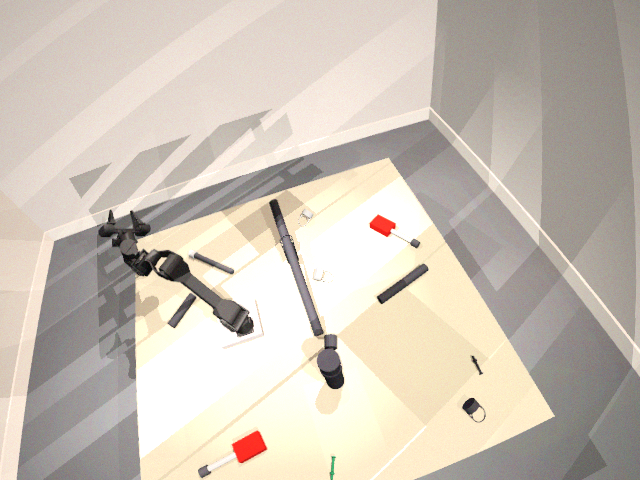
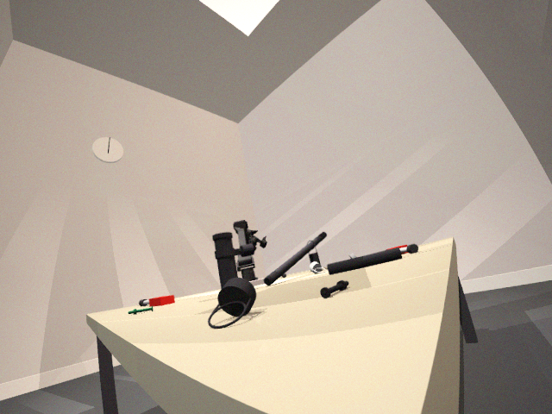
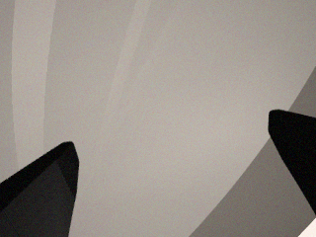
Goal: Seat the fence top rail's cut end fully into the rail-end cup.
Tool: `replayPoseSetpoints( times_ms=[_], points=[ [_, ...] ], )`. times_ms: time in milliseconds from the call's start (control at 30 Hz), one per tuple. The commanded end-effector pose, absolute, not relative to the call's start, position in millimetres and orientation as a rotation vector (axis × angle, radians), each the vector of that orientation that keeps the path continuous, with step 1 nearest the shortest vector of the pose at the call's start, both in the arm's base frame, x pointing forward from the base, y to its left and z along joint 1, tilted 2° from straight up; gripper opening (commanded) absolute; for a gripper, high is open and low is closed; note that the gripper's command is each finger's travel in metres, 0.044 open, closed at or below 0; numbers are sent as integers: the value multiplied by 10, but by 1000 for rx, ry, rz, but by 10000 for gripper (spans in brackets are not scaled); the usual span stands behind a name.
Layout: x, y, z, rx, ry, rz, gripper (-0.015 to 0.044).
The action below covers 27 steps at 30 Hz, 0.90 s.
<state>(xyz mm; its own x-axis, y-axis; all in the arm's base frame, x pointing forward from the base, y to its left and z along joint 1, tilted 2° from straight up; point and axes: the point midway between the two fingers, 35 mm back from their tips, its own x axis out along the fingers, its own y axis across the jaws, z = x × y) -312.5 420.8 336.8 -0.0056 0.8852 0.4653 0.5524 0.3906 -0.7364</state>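
Gaping wide, fingers (image 1: pixel 138 222) (image 2: pixel 264 241) hover well apart from rail (image 1: pixel 299 273) (image 2: pixel 295 259).

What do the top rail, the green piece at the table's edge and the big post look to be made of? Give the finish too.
Top rail: probably coated metal, judging by its smooth dark grey surface.
Green piece: plastic or painted metal; its even colour leaves that open.
Big post: likely metal, dark and smooth.
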Motion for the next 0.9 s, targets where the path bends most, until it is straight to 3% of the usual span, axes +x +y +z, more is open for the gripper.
replayPoseSetpoints(
  times_ms=[0, 467, 867],
  points=[
    [-3102, 4227, 3371, -1283, -1678, 433, 426],
    [-891, 5177, 3498, -1439, -1312, 619, 440],
    [1105, 4940, 3380, -1438, -819, 743, 440]
  ],
)
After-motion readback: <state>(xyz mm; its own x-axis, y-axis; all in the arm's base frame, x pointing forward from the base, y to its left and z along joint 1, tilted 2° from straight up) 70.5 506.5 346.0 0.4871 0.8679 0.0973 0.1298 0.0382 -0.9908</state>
